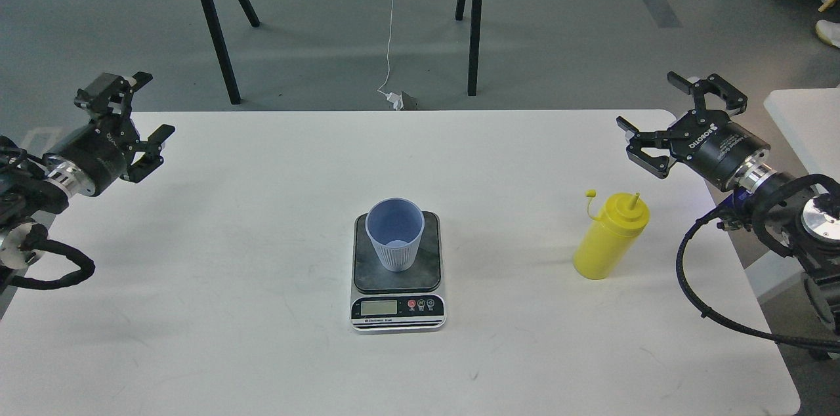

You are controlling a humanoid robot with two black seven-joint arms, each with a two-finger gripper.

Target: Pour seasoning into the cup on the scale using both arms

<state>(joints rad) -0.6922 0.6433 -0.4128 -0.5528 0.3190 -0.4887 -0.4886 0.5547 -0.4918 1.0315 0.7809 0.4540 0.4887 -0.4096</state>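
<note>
blue cup upright on scale, yellow seasoning bottle uncapped

Scale display unreadable; shoe cut by right edge.

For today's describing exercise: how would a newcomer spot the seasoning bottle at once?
Start at the white table. Find the small kitchen scale at its middle, carrying a light blue ribbed plastic cup, then look right. There, standing alone, is the yellow plastic squeeze bottle: the only yellow thing, with a cone nozzle and a tethered cap.
</note>
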